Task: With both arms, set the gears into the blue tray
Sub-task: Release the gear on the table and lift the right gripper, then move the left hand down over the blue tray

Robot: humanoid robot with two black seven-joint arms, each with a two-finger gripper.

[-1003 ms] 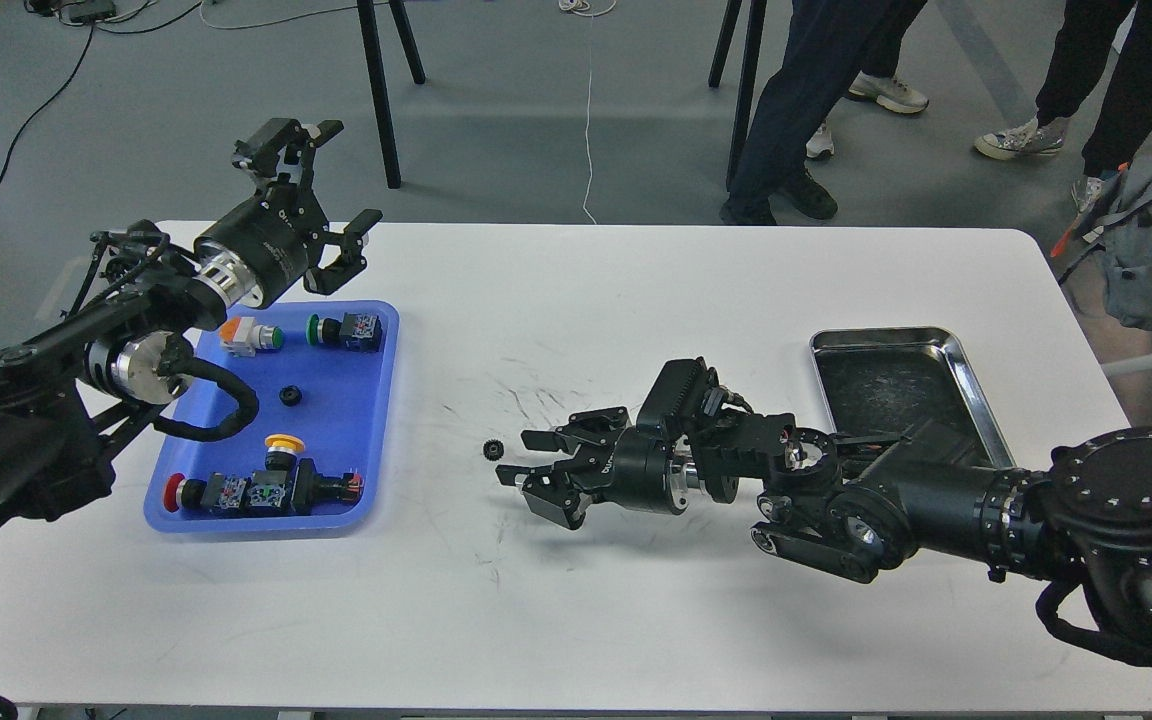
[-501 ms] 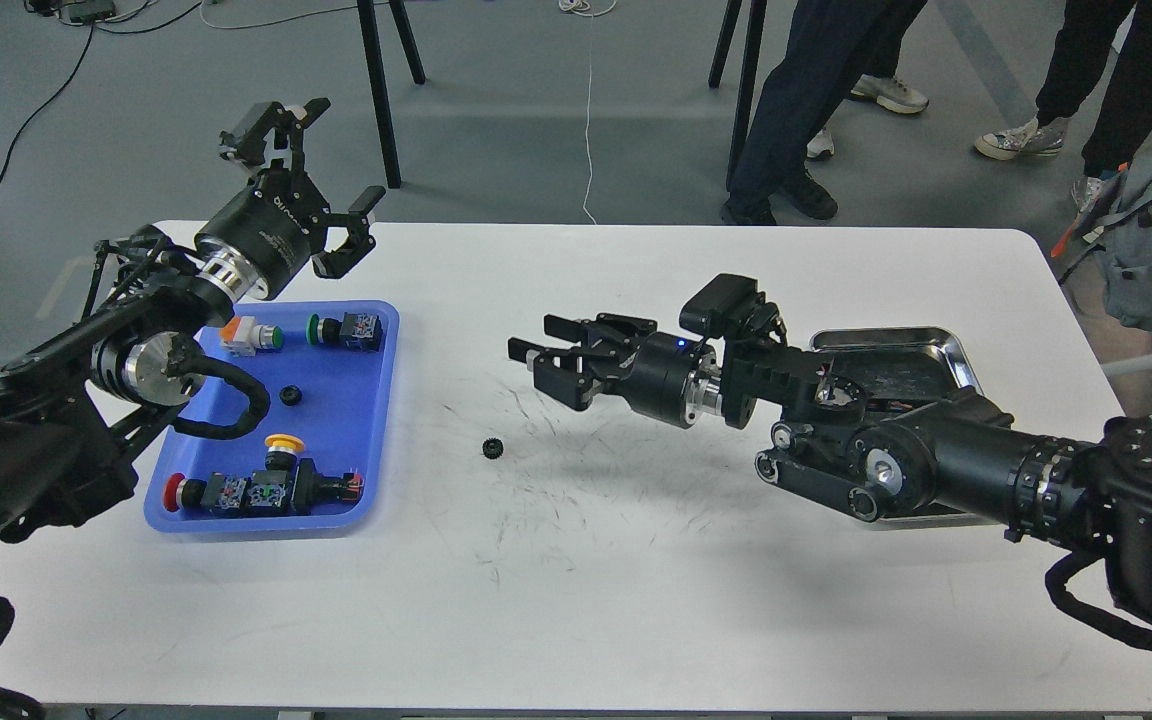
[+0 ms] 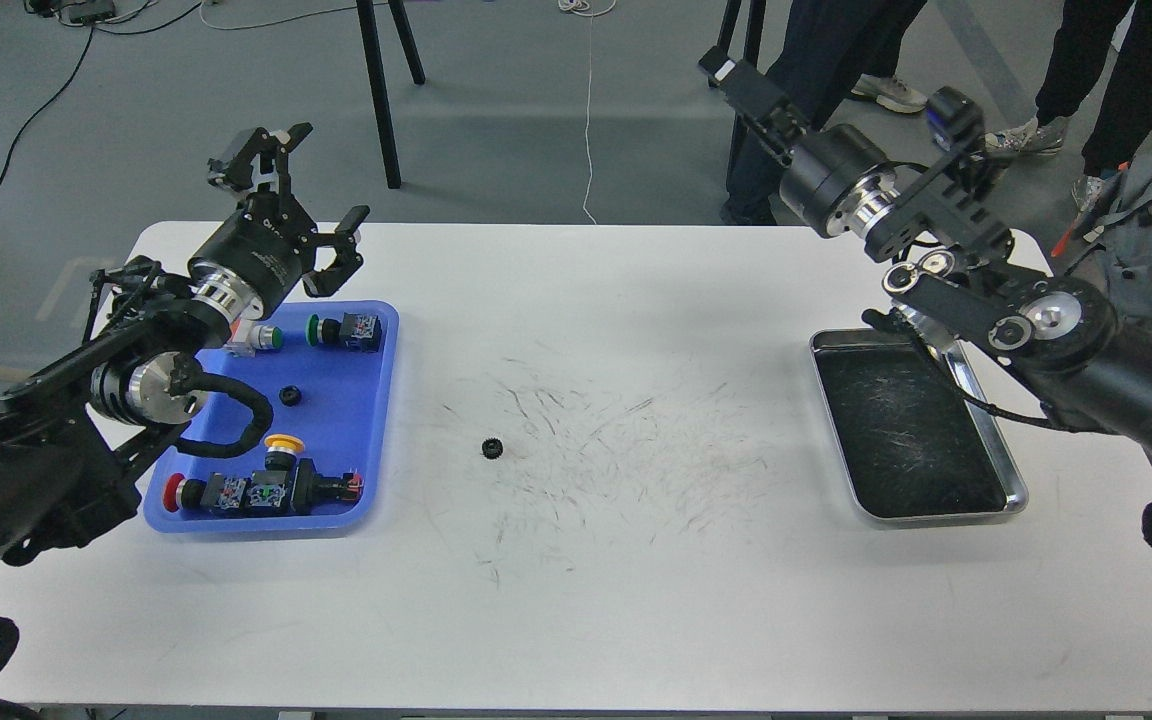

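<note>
Since the earlier frames the right arm [image 3: 996, 300] had swung up and back from low over the middle of the worktop [image 3: 636, 600] to the far right corner, leaving the gear it had been reaching for untouched; the left arm [image 3: 116, 380] had shifted only slightly. The steel tray [image 3: 1011, 480] on the right lay uncovered and held nothing. The blue tray [image 3: 381, 420] sat at the left, carrying several push-button switches [image 3: 256, 490] and one gear [image 3: 289, 396] near its centre. The left gripper [image 3: 298, 190] hung above the tray's far end with its fingers spread and nothing between them. The right gripper [image 3: 726, 70] pointed away, dark against the bystanders' legs; whether its fingers were apart could not be told. A second gear [image 3: 492, 447] lay alone on the worktop, well apart from the tray's right rim. The step in hand appeared to be a retreat after a failed or abandoned pick. The next move likely called for one arm to come down over that loose gear, pinch it, and carry it into the blue tray.
</note>
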